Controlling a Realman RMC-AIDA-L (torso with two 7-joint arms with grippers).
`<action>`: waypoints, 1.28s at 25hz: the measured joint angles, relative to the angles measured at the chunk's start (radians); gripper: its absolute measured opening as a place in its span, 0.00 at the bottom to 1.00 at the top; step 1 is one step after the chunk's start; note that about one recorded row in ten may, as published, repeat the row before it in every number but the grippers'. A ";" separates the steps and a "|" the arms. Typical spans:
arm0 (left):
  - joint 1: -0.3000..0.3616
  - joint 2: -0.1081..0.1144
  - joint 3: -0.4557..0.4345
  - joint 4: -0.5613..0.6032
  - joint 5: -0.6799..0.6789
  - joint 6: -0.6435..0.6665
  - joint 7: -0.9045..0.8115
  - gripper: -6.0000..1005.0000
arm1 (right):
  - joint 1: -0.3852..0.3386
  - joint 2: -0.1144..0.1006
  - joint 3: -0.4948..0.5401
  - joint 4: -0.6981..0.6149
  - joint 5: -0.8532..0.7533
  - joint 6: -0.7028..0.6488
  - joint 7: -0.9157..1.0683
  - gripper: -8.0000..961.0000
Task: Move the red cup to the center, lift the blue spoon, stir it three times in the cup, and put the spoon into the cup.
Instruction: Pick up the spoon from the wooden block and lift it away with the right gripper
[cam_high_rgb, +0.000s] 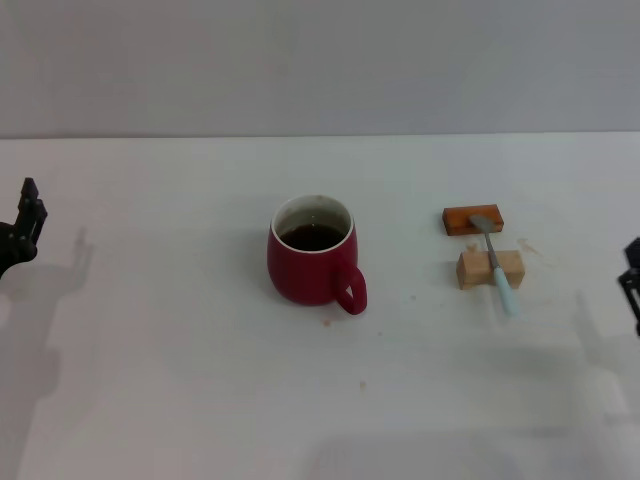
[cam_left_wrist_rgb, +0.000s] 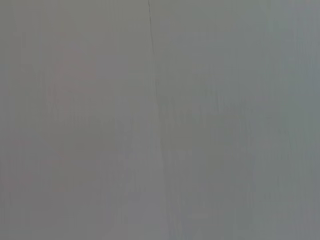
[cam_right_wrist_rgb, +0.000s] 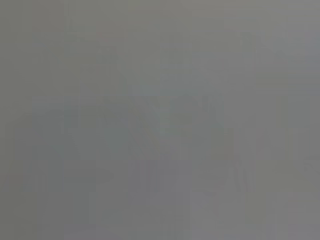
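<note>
The red cup (cam_high_rgb: 312, 255) stands upright near the middle of the white table, handle toward the front right, dark liquid inside. The blue spoon (cam_high_rgb: 496, 263) lies to its right, its grey bowl resting on an orange-brown block (cam_high_rgb: 473, 219) and its pale blue handle across a tan wooden block (cam_high_rgb: 490, 268). My left gripper (cam_high_rgb: 22, 230) is at the far left edge, well away from the cup. My right gripper (cam_high_rgb: 633, 285) just shows at the far right edge, right of the spoon. Both wrist views show only plain grey.
The white table (cam_high_rgb: 180, 380) runs to a grey wall at the back. A few small specks lie in front of the cup.
</note>
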 joint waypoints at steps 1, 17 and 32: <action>0.000 0.000 0.000 0.000 0.000 -0.001 0.000 0.55 | 0.001 0.000 -0.009 0.003 0.000 0.002 -0.002 0.79; -0.005 0.003 0.001 0.002 0.000 -0.019 -0.001 0.86 | 0.043 0.002 -0.065 0.043 0.000 0.182 -0.003 0.79; -0.007 0.003 0.007 0.002 0.000 -0.018 -0.001 0.85 | 0.082 0.002 -0.065 0.052 0.000 0.276 0.001 0.79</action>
